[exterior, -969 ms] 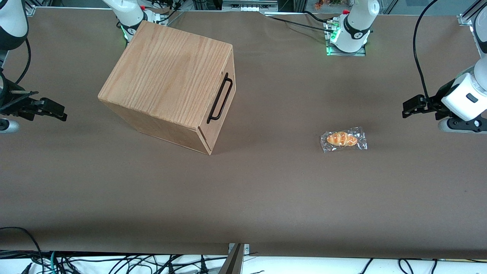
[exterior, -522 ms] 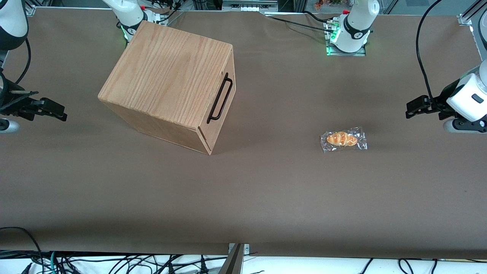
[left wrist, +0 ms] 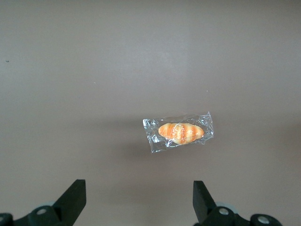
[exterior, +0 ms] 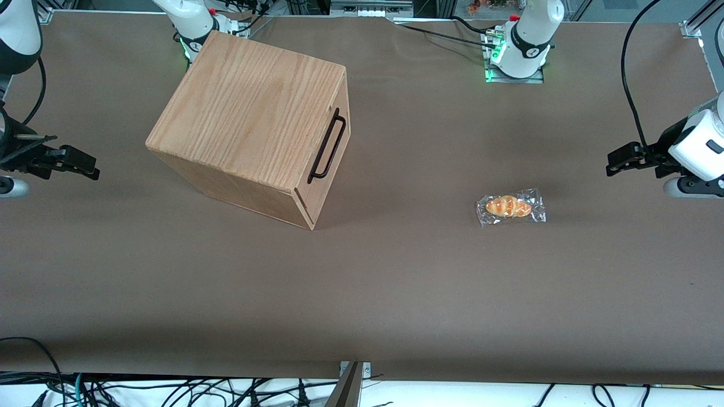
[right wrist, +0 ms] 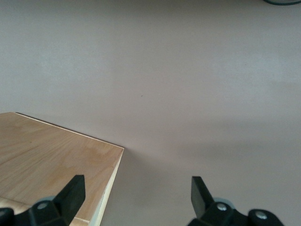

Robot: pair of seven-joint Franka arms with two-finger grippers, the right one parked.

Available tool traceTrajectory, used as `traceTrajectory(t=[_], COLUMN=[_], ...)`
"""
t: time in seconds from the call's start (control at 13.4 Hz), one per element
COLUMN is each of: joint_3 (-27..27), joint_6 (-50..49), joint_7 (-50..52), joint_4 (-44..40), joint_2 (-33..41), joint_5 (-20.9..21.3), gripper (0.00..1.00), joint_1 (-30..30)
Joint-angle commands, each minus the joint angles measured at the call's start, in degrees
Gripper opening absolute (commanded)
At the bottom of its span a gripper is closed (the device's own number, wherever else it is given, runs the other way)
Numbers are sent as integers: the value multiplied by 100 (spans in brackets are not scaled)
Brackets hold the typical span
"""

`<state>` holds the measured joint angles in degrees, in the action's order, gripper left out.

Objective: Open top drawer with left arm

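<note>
Tool: the black two-finger tool of the left arm hangs above the worktop at the working arm's end, at about 3 o'clock from the wrapped bread in the front view. It holds nothing.
Tool state: spread; in the left wrist view the two fingertips stand well apart, with bare worktop between them.
Top drawer: the top drawer sits closed in the cabinet, its front flush with the edge of the box. The front is turned to about 4 o'clock in the front view.
Handle: a long thin black bar handle runs across the drawer front. Nothing touches it.
Cabinet: a light oak box that stands turned on the worktop, toward the parked arm's end and farther from the front camera than the bread. One corner of its top shows also in the right wrist view.
Wrapped bread: a small orange roll in clear plastic lies flat on the worktop, at about 4 o'clock from the cabinet and well apart from it. In the left wrist view the roll lies on the worktop, apart from both fingertips.
Tool and drawer: well apart; the bread lies between them.
</note>
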<state>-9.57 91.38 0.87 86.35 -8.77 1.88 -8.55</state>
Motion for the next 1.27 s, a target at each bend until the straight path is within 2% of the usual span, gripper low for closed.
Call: traceTrajectory(t=[0.0, 0.97, 1.19], joint_3=[-9, -150, -150], joint_6=[-32, -32, -32], joint_7=[-52, 36, 54], joint_4=[-74, -65, -74], joint_2=[-2, -90, -90], joint_5=[67, -12, -21], gripper=[100, 100, 100], joint_1=[-24, 152, 546])
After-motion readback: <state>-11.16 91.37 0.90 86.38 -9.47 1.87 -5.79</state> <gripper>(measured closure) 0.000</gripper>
